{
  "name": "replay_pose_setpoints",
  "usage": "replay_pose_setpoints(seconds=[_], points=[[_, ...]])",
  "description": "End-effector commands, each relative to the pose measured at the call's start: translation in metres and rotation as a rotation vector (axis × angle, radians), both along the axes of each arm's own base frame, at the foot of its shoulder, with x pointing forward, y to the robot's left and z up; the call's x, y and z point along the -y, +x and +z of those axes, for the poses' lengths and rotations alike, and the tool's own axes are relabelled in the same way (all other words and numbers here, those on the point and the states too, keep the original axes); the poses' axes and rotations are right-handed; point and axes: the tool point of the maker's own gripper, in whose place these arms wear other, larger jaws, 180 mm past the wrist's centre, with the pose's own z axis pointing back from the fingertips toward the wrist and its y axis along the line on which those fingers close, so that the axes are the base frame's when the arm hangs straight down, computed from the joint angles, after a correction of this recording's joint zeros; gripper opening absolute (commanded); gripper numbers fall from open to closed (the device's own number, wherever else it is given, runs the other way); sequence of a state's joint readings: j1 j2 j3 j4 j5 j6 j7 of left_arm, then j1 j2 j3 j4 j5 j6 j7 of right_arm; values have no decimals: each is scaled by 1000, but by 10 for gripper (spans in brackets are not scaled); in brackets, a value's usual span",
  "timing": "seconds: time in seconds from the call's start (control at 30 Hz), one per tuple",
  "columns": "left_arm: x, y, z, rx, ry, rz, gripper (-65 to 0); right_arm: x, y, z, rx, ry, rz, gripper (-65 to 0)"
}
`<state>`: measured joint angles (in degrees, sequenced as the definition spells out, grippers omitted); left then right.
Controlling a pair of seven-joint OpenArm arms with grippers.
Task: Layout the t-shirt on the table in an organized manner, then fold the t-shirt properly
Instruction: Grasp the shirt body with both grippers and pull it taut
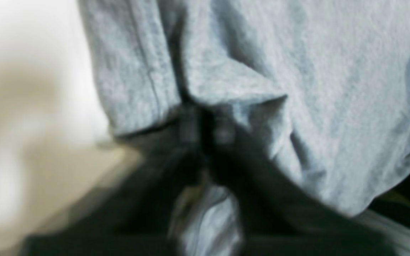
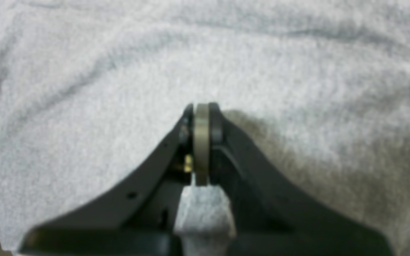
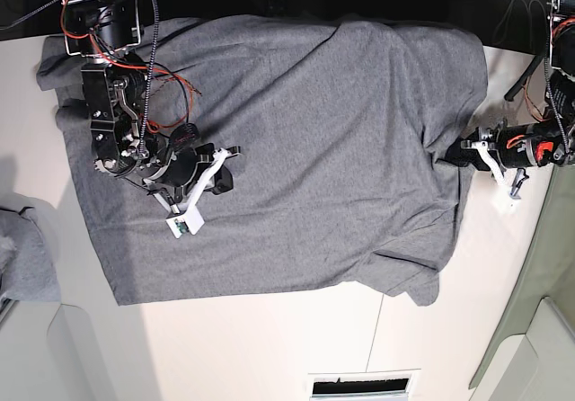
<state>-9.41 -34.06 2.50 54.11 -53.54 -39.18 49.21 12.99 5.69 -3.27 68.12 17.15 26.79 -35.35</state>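
Heather-grey t-shirt (image 3: 296, 149), no print or label legible, spans the table (image 3: 269, 347); left gripper (image 1: 205, 117) pinches its edge, right gripper (image 2: 201, 110) pressed together.

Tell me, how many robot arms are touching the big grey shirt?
2. The right gripper rests shut on the middle of the t-shirt; the left gripper pinches the shirt's edge at the other side.

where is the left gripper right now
In the base view the left gripper is on the right side, shut on the t-shirt at its right edge, above the white table.
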Motion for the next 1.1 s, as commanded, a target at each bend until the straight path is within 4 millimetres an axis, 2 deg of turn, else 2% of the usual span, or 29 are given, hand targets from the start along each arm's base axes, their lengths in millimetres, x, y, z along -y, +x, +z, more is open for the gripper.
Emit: replay_pose_setpoints(seconds=[0.0, 0.27, 0.53, 0.63, 0.73, 0.93, 1.0, 1.07], points=[[-9, 21, 21, 77, 6, 5, -650, -1, 13, 14, 49, 19, -2, -650], [-46, 60, 67, 187, 68, 52, -650, 29, 8, -4, 35, -128, 16, -650], [-72, 65, 76, 190, 175, 38, -650, 73, 8, -9, 27, -209, -34, -650], [-67, 62, 78, 174, 130, 44, -650, 73, 9, -8, 30, -204, -42, -650], [-47, 60, 81, 157, 9, 51, -650, 71, 12, -5, 43, -184, -50, -650], [-16, 55, 67, 115, -62, 21, -369, 62, 14, 0, 42, -119, -65, -650], [-9, 52, 57, 101, -48, 9, -334, 62, 14, 0, 41, -111, -68, -650], [-10, 52, 48, 105, 3, 2, -334, 61, 14, 0, 41, -111, -68, -650]])
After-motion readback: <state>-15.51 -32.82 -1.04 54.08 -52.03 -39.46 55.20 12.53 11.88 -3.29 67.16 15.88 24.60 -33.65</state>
